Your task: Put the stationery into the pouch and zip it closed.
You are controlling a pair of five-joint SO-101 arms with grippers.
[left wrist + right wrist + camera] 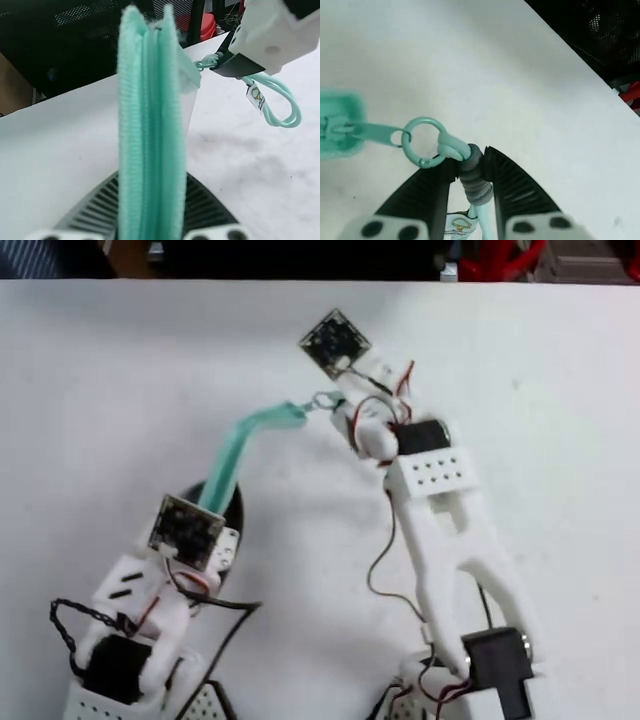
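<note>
I'm watching the white worktop, where the mint pouch is stretching on edge between both arms, its contents hidden. My left gripper is clamping one end, and my right gripper is pinching the cord behind the zip ring. Its tag is too small to read.

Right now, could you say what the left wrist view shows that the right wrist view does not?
Left wrist only: the pouch edge-on, upright in the left end effector, and the loop of cord. Right wrist only: the ring face-on, joining zipper pull and cord, and the grey sleeve the right end effector grips. Both: pouch, cord, right end effector, table.
</note>
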